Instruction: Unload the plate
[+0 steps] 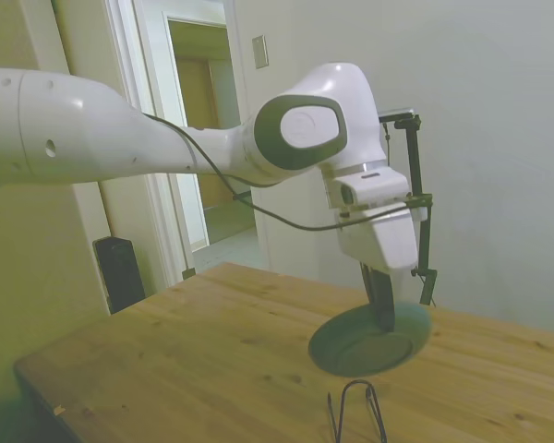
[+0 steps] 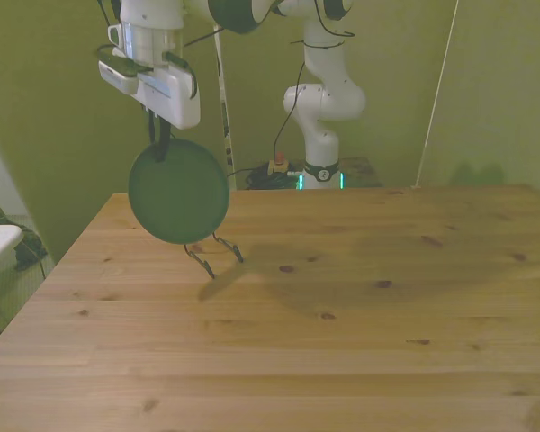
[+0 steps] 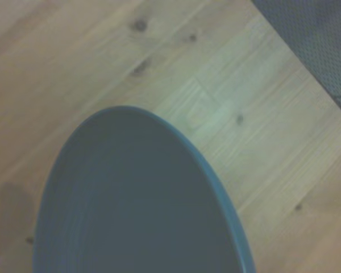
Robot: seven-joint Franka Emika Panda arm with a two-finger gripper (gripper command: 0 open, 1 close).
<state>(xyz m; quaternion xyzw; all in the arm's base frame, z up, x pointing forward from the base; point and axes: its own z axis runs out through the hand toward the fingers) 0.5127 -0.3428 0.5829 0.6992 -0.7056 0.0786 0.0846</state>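
Gripper clamped on plate rim; plate hangs below it, above wire stand.

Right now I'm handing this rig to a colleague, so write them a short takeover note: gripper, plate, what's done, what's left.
Gripper: shut on the rim of the round dark grey-green plate, which hangs from it.
Plate: held in the air above the wooden table, clear of the thin black wire stand; in the front view it hangs just above that stand.
Done: plate is off the stand.
Left: lower it onto the table, open the gripper, withdraw.
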